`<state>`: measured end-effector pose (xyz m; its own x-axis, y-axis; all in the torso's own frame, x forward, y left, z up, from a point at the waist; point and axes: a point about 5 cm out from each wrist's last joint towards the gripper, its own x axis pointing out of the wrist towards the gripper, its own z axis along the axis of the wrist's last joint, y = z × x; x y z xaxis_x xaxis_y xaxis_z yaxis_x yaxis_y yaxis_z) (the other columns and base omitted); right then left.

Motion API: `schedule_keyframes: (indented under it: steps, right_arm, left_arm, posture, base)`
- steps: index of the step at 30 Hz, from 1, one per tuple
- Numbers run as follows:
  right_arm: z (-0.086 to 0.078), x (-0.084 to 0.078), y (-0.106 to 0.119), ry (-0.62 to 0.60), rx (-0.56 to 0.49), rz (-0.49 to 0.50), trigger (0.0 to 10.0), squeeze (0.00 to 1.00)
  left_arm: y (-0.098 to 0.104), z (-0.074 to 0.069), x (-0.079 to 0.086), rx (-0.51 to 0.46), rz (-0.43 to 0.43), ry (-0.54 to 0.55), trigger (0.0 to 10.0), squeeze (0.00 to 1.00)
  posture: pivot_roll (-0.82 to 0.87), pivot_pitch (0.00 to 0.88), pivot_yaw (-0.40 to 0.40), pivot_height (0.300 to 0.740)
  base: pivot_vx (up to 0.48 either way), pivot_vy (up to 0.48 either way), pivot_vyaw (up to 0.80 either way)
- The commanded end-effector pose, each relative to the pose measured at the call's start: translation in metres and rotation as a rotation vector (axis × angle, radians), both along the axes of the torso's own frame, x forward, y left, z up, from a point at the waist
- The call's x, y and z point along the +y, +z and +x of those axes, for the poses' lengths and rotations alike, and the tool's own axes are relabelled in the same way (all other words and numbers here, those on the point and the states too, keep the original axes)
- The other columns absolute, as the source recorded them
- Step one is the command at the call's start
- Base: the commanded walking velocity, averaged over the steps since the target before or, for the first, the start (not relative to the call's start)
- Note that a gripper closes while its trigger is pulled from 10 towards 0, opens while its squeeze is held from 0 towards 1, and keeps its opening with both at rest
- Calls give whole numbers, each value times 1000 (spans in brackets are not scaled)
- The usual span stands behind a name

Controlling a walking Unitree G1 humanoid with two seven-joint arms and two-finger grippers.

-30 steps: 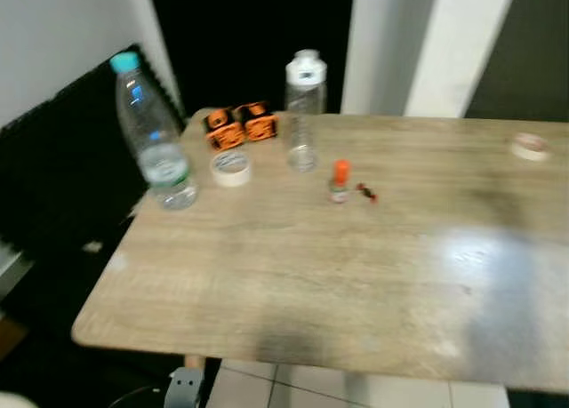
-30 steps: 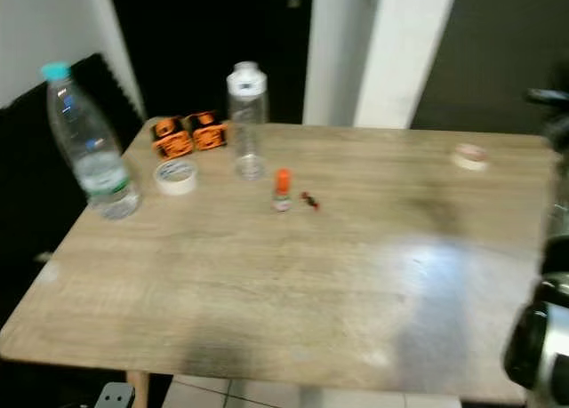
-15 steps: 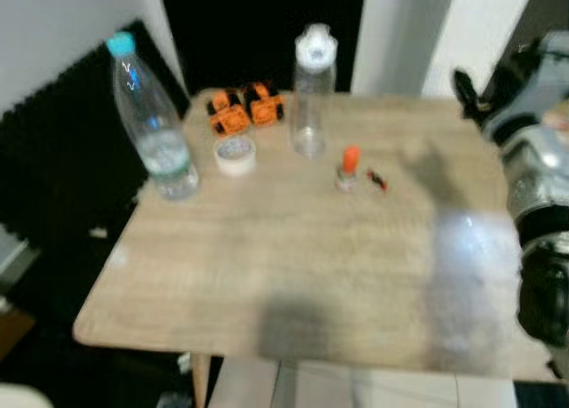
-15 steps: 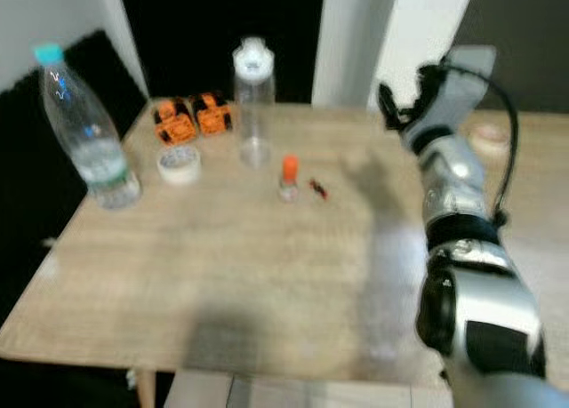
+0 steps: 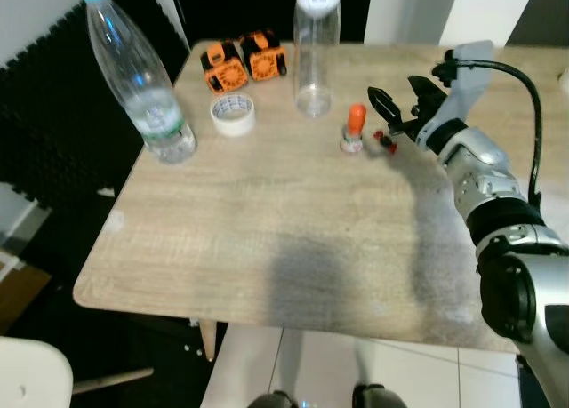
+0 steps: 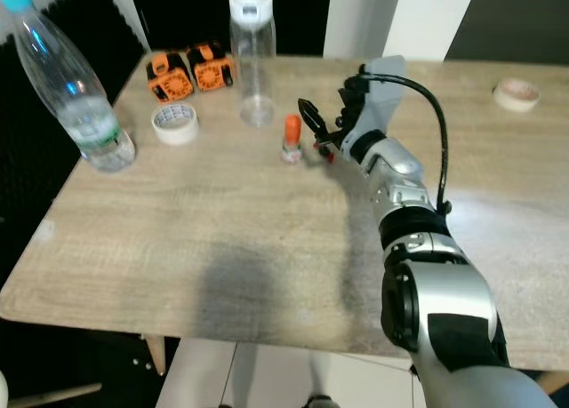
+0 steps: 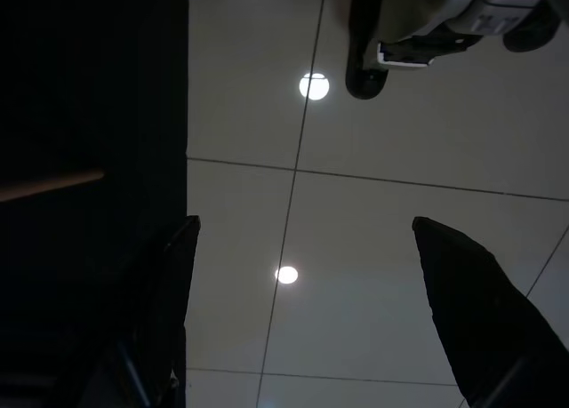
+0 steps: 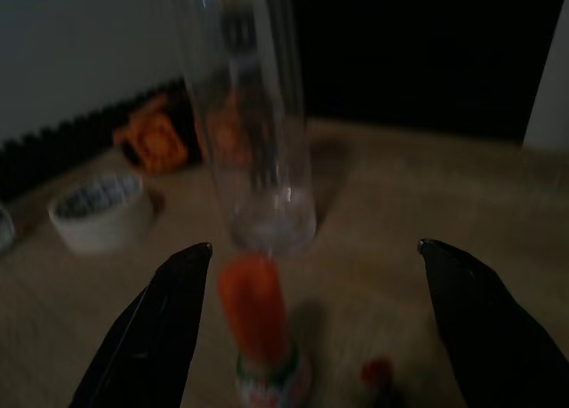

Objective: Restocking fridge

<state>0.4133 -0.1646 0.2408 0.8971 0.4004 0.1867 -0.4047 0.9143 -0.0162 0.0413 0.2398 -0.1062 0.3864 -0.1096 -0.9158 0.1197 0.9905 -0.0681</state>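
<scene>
On the wooden table [image 5: 267, 239] stand a large water bottle with a teal cap [image 5: 142, 79] at the left, a tall clear bottle with a white lid [image 5: 316, 48] at the back, and a small orange-capped bottle [image 5: 354, 129] in front of it. A tiny red item [image 5: 384, 141] lies beside the small bottle. My right gripper [image 5: 391, 90] hovers open just right of the small bottle, touching nothing. In the right wrist view the small orange-capped bottle [image 8: 260, 324] sits between the open fingers [image 8: 151, 328], the clear bottle [image 8: 253, 115] behind it. My left gripper [image 7: 302, 226] hangs open over the floor.
A roll of white tape [image 5: 233, 115] and two orange-and-black blocks [image 5: 244, 60] lie at the table's back left. Another tape roll [image 6: 516, 92] sits at the far right. Black foam panels [image 5: 62, 150] line the left side. Pale floor tiles [image 7: 373, 248] lie below.
The camera has tipped down and closer. My right arm has reached forward and lower, from above the table's right part to beside the small orange-capped bottle.
</scene>
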Motion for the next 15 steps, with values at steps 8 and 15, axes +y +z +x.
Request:
schedule_keyframes:
  steps: [8,15]
  right_arm:
    - [1,11,10,62,-26,-48,10000,0]
    - [-1,26,9,166,-35,-45,10000,0]
  left_arm:
    - [3,-29,11,31,19,0,10000,0]
    - [4,-34,13,6,19,20,10000,0]
  posture:
    - [172,345,26,740]
    - [182,367,23,740]
  base:
    - [0,0,0]
    - [0,0,0]
